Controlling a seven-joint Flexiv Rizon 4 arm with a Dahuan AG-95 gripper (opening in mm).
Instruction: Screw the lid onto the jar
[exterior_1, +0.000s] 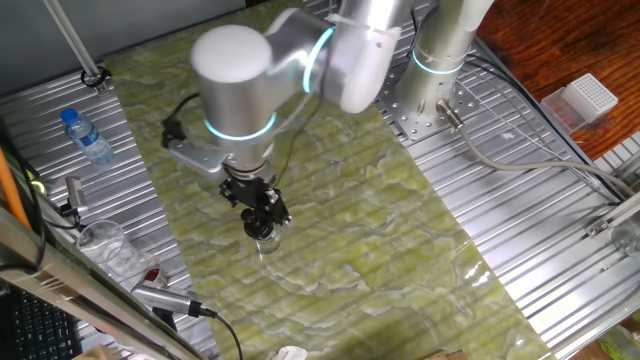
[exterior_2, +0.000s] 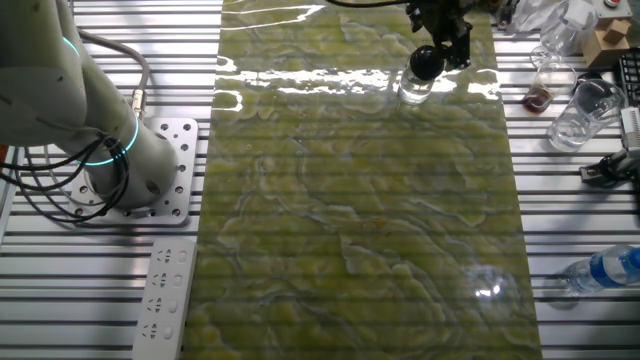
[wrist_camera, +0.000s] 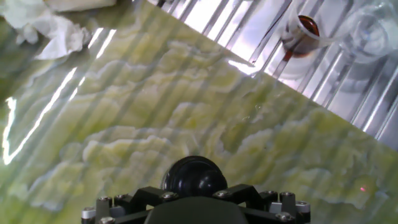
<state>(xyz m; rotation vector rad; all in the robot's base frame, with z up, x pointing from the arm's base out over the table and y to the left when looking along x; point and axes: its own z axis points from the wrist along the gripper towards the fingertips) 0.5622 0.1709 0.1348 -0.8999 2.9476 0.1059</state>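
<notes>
Because the lid must be turned onto the jar, the arm (exterior_1: 240, 80) leans out over the green mat (exterior_2: 360, 230) on the tabletop (exterior_2: 570, 200) and points its jaws straight down. The mat is big and flat, so I think it is there to give the jar a steady place to stand. In the other fixed view the jar (exterior_2: 415, 90) stands on the mat at about 1 o'clock, near the far edge. It is upright, with its mouth up, and that lets the lid come down from above. The lid (exterior_2: 425, 62) is right over the jar's mouth, and the jaws are opening on both sides. I cannot tell if the lid touches the jar's rim yet. The hand view shows the lid as a black dome at 6 o'clock, just past the jaws.

Most of the other things sit off the mat, out of the way, I think. A bottle (exterior_1: 87, 138) stands at 9 o'clock in one fixed view. A cup (exterior_2: 585, 110) stands at 2 o'clock in the other fixed view.

No words or labels can be read anywhere.
</notes>
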